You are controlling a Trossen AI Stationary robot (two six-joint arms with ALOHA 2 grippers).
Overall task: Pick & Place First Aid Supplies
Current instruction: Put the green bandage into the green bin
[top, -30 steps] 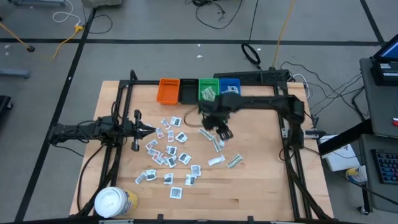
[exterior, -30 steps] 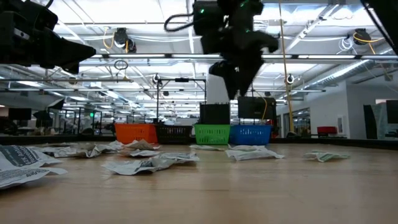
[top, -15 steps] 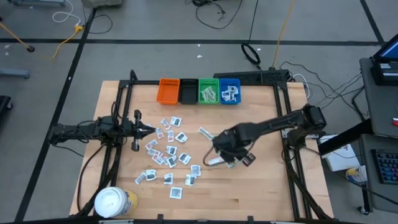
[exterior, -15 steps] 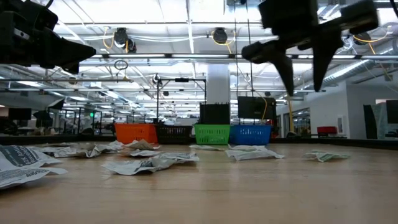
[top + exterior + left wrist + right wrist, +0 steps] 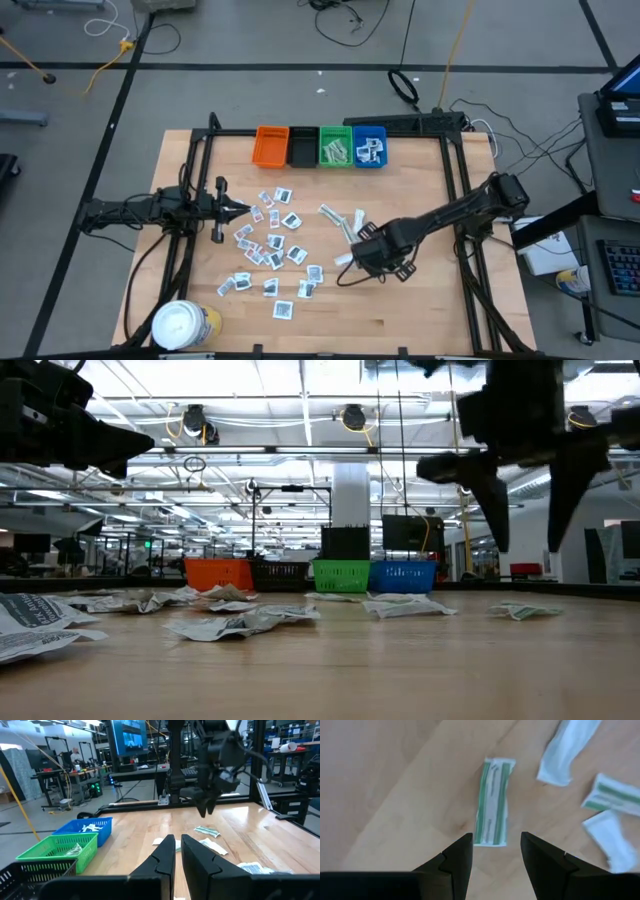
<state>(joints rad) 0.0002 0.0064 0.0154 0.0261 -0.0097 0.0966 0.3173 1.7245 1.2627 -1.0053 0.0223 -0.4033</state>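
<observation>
The first aid supplies lie loose on the wooden table: white sachets [image 5: 270,242] in a scatter left of centre, and pale green-white strip wrappers [image 5: 340,222] nearer the middle. My right gripper [image 5: 374,257] hovers open, fingers pointing down, over one green-white strip [image 5: 492,802], which lies flat just ahead of the fingertips [image 5: 496,840]. In the low view the right gripper [image 5: 525,545] hangs clear above that strip [image 5: 520,612]. My left gripper [image 5: 236,208] waits shut at the left edge of the scatter, level above the table [image 5: 177,851].
Orange [image 5: 271,146], black [image 5: 302,147], green [image 5: 335,147] and blue [image 5: 369,146] bins stand in a row at the far edge; the green and blue ones hold packets. A white-lidded yellow tub [image 5: 180,325] sits at the near left corner. Other strips [image 5: 570,750] lie close to the right gripper.
My right gripper has swung from near the bins toward the table's near edge and right, turning as it went, and has come down lower over the strip wrappers right of the scatter. The packets and the left arm have stayed put.
</observation>
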